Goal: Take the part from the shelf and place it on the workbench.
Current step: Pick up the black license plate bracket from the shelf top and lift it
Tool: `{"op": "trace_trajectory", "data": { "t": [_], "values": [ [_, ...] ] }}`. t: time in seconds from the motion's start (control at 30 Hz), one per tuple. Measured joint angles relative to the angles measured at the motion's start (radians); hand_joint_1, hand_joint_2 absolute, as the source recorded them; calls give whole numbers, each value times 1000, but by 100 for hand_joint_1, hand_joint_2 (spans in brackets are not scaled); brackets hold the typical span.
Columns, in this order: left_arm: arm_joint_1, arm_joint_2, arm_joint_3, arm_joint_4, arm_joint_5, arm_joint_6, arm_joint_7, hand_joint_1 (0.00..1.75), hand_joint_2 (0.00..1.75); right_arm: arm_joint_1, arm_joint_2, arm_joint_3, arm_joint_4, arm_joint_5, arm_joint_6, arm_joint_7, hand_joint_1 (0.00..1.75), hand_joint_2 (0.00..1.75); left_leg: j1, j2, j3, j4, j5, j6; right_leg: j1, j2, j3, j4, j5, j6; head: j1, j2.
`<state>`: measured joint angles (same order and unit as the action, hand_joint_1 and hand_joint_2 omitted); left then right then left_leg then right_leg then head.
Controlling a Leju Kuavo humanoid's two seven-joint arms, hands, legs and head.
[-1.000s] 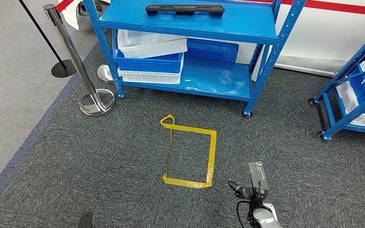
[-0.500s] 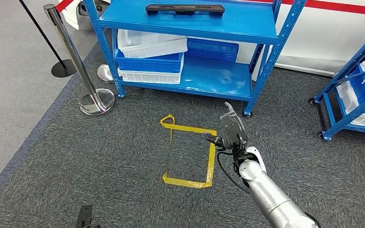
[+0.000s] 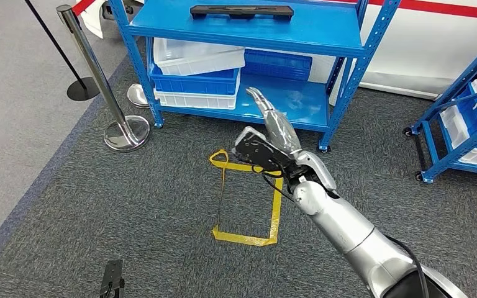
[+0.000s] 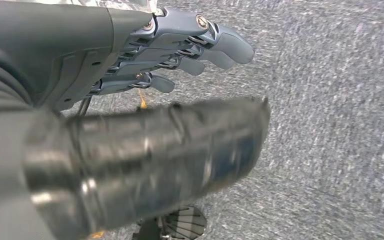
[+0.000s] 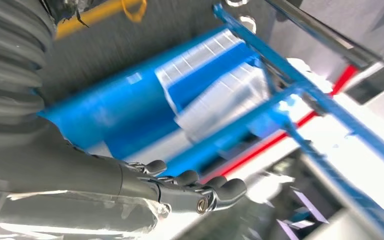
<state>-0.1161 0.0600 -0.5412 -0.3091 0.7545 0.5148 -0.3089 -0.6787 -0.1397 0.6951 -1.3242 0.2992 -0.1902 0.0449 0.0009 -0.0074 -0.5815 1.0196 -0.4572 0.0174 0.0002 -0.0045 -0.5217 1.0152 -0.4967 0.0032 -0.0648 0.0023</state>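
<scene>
On the top deck of the blue steel shelf (image 3: 323, 37), at the far side of the scene, the long flat black part (image 3: 241, 11) is lying untouched. Nearer, over the grey carpet, the right hand (image 3: 267, 139) is reaching toward the rack with its fingers extended and spread, gripping nothing. The left hand (image 4: 180, 45) is hanging low by the floor, its fingers straight, close side by side and empty. By my reading, the reach step is underway; the next move calls for lifting the right hand up and farther out to the top deck. White and blue plastic bins (image 3: 195, 77) are sitting stacked on the glossy lower deck. Yellow tape (image 3: 248, 195) is marking a square on the carpet, and a polished chrome stanchion (image 3: 109, 93) is standing at the left.
</scene>
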Motion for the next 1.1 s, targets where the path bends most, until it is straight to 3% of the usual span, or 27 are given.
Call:
{"op": "trace_trajectory", "data": {
  "t": [0.53, 0.67, 0.73, 0.8, 0.83, 0.87, 0.9, 0.93, 1.0, 1.03, 1.1],
  "values": [
    [-27, 4, -35, 6, 6, -8, -54, 0, 0, -222, 31, 217, -168, 481, 138, 86, 0, 175, 0, 0, 0, 1, 0, 0, -1, 0, 0, -1, 0, 0, 0, 0],
    [-36, 9, -43, 7, 6, -24, -75, 0, 0, -272, 44, 265, -209, 603, 179, 97, 0, 175, 1, 0, 9, -19, 8, 12, -3, 1, 1, -7, 2, 9, 1, 0],
    [-43, 9, -45, 8, 8, -43, -89, 0, 0, -295, 53, 288, -228, 653, 210, 107, 0, 175, 9, 2, 23, -44, 19, 18, -2, 2, -25, 46, -27, 13, 5, 0],
    [-48, 10, -45, 10, 11, -64, -100, 0, 0, -308, 59, 310, -236, 673, 255, 123, 0, 175, 9, 3, 26, -49, 20, 19, -9, 3, -94, 168, -74, 19, 8, 0],
    [-49, 11, -45, 11, 14, -73, -104, 0, 0, -310, 62, 320, -236, 666, 280, 133, 0, 131, 10, 2, 26, -48, 19, 18, -13, 2, -129, 224, -86, 23, 8, 0],
    [-48, 12, -45, 12, 17, -80, -106, 0, 0, -310, 64, 329, -235, 650, 302, 143, 0, 87, 12, 0, 26, -46, 17, 16, -19, 2, -153, 251, -79, 27, 8, 0],
    [-47, 13, -45, 14, 20, -87, -108, 0, 0, -310, 66, 336, -233, 627, 319, 153, 0, 87, 14, -2, 27, -43, 13, 12, -24, 2, -160, 242, -53, 31, 8, 0],
    [-45, 14, -45, 15, 23, -92, -108, 0, 0, -310, 66, 341, -230, 601, 331, 163, 0, 87, 19, -5, 27, -36, 8, 5, -30, 2, -149, 197, -11, 36, 8, 0],
    [-46, 18, -45, 17, 25, -100, -107, 0, 0, -310, 68, 350, -219, 541, 339, 178, 0, 175, 26, -10, 22, -15, -8, -13, -35, 6, -112, 88, 49, 44, 10, 0],
    [-47, 21, -45, 19, 25, -104, -105, 0, 0, -310, 72, 355, -213, 510, 339, 185, 0, 175, 27, -12, 16, -6, -13, -22, -34, 10, -102, 55, 59, 40, 11, 0],
    [-47, 25, -46, 22, 25, -112, -99, 0, 0, -307, 77, 364, -196, 449, 335, 199, 0, 175, 27, -14, 4, 2, -16, -36, -27, 15, -104, 42, 52, 25, 13, 0]
  ]
}}
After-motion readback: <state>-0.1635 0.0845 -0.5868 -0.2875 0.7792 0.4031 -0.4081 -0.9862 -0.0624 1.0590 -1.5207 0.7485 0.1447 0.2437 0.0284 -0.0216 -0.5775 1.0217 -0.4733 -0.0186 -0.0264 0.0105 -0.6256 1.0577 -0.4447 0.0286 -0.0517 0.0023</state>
